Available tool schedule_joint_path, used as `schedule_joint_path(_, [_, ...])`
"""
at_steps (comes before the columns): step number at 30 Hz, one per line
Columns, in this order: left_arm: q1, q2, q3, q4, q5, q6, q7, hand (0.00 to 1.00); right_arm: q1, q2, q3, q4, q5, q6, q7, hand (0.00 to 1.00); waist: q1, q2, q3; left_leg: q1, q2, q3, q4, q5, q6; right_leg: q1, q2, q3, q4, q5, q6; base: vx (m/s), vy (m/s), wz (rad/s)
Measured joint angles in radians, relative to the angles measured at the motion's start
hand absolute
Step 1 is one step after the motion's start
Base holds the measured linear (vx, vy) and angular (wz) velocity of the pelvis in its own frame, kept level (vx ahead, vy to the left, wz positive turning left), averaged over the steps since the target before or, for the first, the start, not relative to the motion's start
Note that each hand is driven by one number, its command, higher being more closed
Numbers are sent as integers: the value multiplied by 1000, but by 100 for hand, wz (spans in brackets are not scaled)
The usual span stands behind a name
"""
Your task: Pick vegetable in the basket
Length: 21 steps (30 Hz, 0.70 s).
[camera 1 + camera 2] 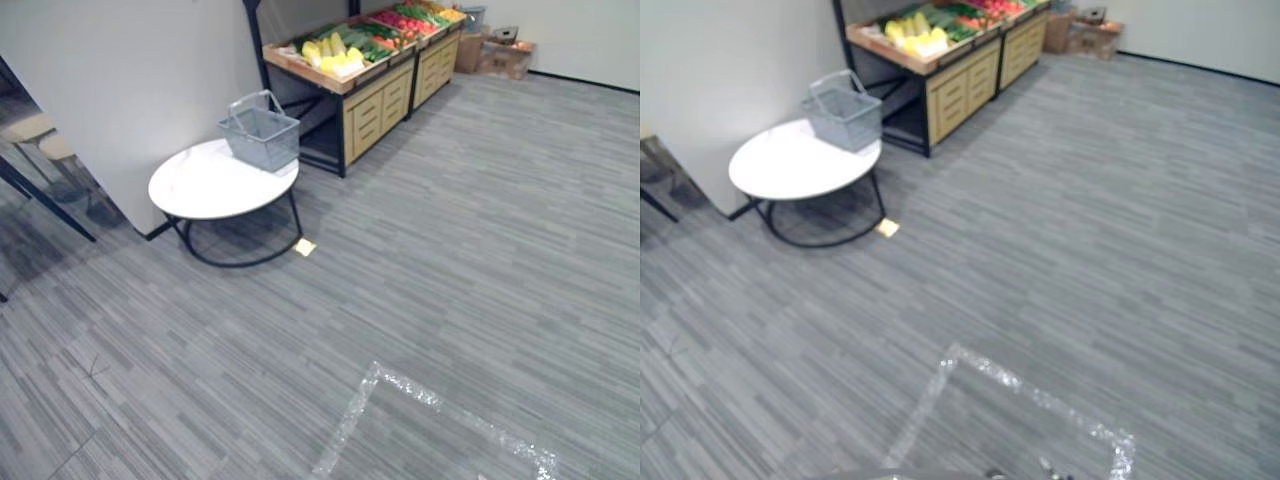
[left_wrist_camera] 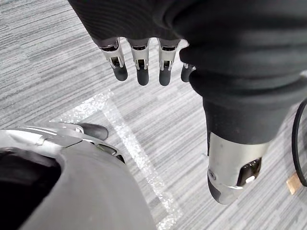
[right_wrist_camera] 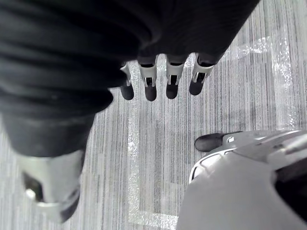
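Two hands hang over the grey carpet (image 1: pixel 480 230), well apart from everything else. The left hand (image 2: pixel 142 67) has its fingers straight and slightly spread, the thumb off to one side, gripping nothing. The right hand (image 3: pixel 151 82) is the same, fingers straight in a loose row above a strip of shiny tape (image 3: pixel 133 158) on the floor. That tape marks a corner on the near floor.

At far left, a round white table (image 1: pixel 200 185) on a black frame stands just beside a white wall (image 1: pixel 130 70). A grey wire basket (image 1: pixel 262 135) sits on the table's far right edge, its handles up. A small yellow tag (image 1: pixel 305 246) lies on the carpet by the table's right leg.

The vegetables (image 1: pixel 335 55) lie on a wooden stand (image 1: pixel 378 105) with drawers, just right of the basket and farther back: yellow ones nearest, then green, then red. Cardboard boxes (image 1: pixel 505 55) sit on the floor at the stand's far end.
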Motion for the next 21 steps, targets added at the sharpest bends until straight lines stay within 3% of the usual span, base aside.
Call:
schedule_joint_path(8, [-4, -13, 10, -1, -36, -11, 28, 0, -30, 8, -35, -3, 6, -2, -8, 0, 2, 3, 11, 1, 2, 7, 0, 3, 2, -4, 0, -1, -3, -4, 3, -76, -13, -3])
schedule_joint_path(15, [-3, -25, 11, -2, -91, -14, 37, 0, -25, 10, -28, -3, 144, -5, 2, 0, 1, 4, 16, -5, 9, 22, -16, 8, 1, -9, 6, -5, -6, -12, -1, -44, -11, 0])
schedule_joint_path(21, [-2, -23, 11, -2, -104, -14, 33, 0, -13, 9, 18, -11, 179, -28, 32, 0, 2, -1, 14, 7, 14, 27, -20, 13, 8, -6, 13, 0, -5, -8, -8, 65, 3, -3])
